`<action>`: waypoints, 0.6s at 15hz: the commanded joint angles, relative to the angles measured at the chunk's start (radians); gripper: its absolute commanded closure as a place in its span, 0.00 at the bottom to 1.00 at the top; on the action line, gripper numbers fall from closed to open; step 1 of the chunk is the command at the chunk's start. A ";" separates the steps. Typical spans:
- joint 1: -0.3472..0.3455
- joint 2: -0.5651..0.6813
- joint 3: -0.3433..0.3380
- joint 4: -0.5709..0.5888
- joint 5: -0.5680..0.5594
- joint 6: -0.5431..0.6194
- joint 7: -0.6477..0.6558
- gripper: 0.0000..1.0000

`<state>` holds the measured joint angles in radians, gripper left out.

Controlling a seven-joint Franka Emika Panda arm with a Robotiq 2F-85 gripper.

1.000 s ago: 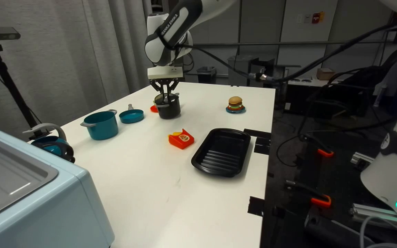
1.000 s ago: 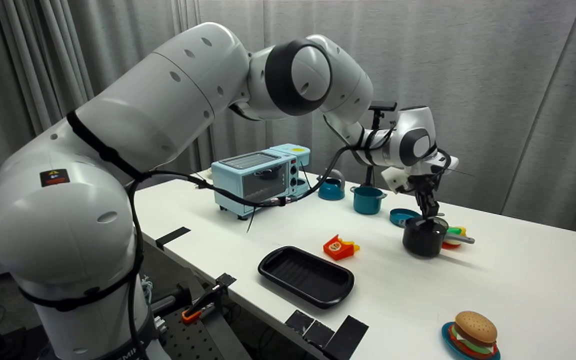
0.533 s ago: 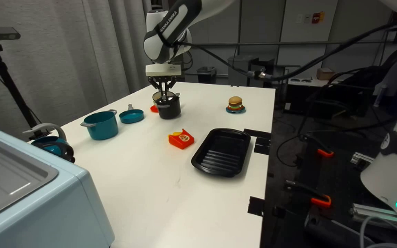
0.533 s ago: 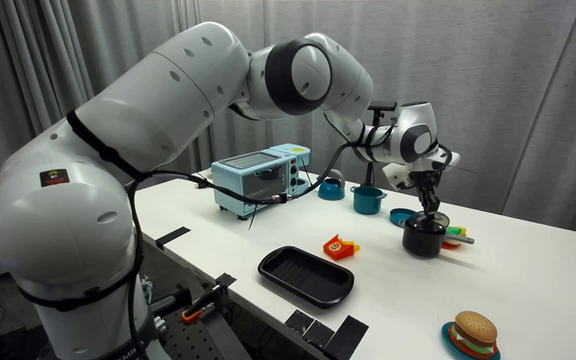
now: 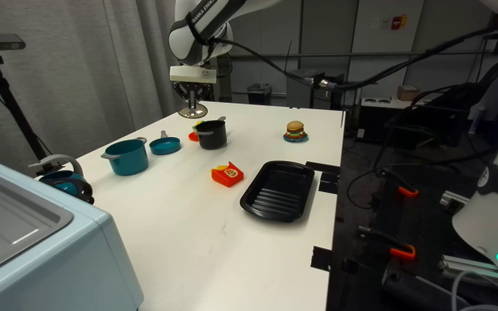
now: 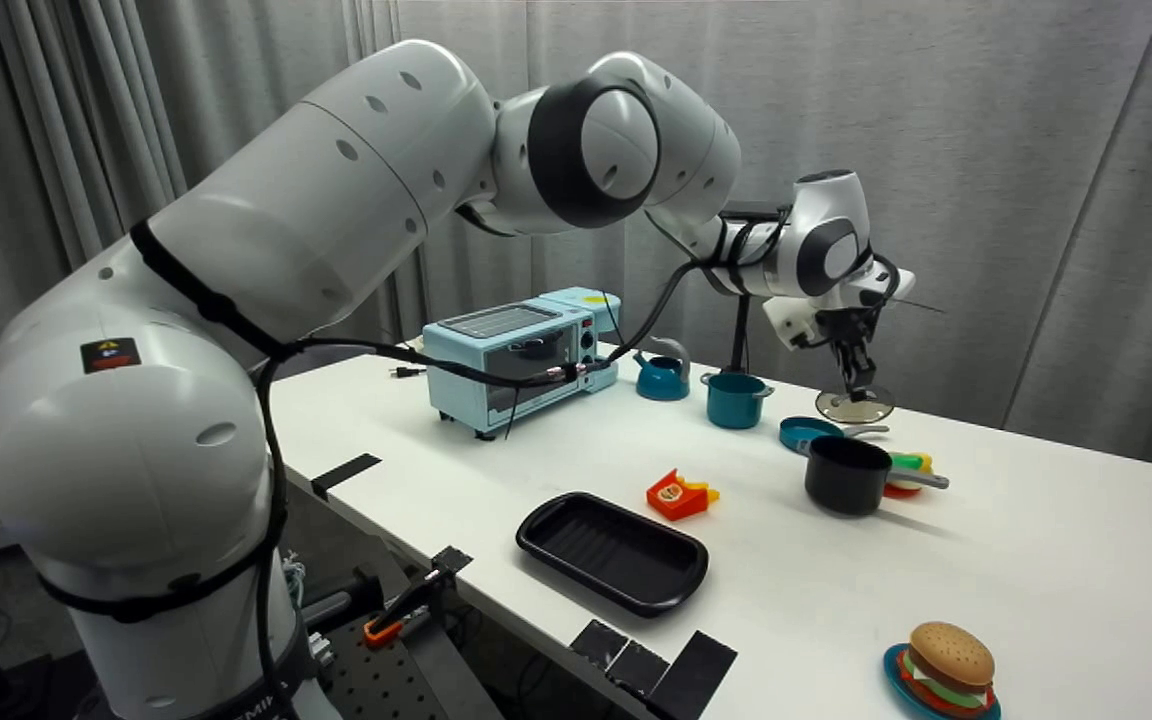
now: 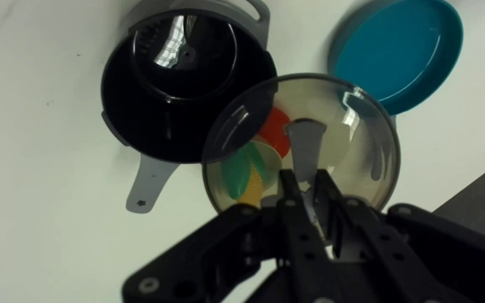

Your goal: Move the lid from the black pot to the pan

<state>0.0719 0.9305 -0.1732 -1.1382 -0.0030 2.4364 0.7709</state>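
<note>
The lid is round and see-through smoky with a dark rim and a grey knob; it shows in the wrist view (image 7: 352, 143) and in both exterior views (image 5: 193, 114) (image 6: 866, 408). My gripper (image 7: 304, 174) is shut on the lid's knob and holds it in the air, beyond the black pot on the curtain side. The gripper also shows in both exterior views (image 5: 192, 104) (image 6: 857, 385). The black pot (image 6: 841, 485) stands uncovered; it also shows in the wrist view (image 7: 141, 126). The shallow teal pan (image 7: 394, 54) sits beside the pot, partly under the lid's edge in that view.
A red plate with toy vegetables (image 6: 911, 468) lies beside the pot, beneath the lid. A teal pot (image 5: 130, 160), a red fries box (image 5: 227, 175), a black grill pan (image 5: 279, 198), a burger (image 5: 295, 129) and a blue toaster oven (image 6: 526, 350) stand around.
The gripper has lifted the lid off the black pot, where it sat tilted, and carried it up and toward the curtain. The black pot and other objects have not moved.
</note>
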 commanded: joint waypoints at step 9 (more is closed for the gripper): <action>-0.027 0.033 0.071 0.109 0.057 0.001 -0.049 0.96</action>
<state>0.0682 0.9345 -0.1316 -1.0861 0.0219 2.4365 0.7631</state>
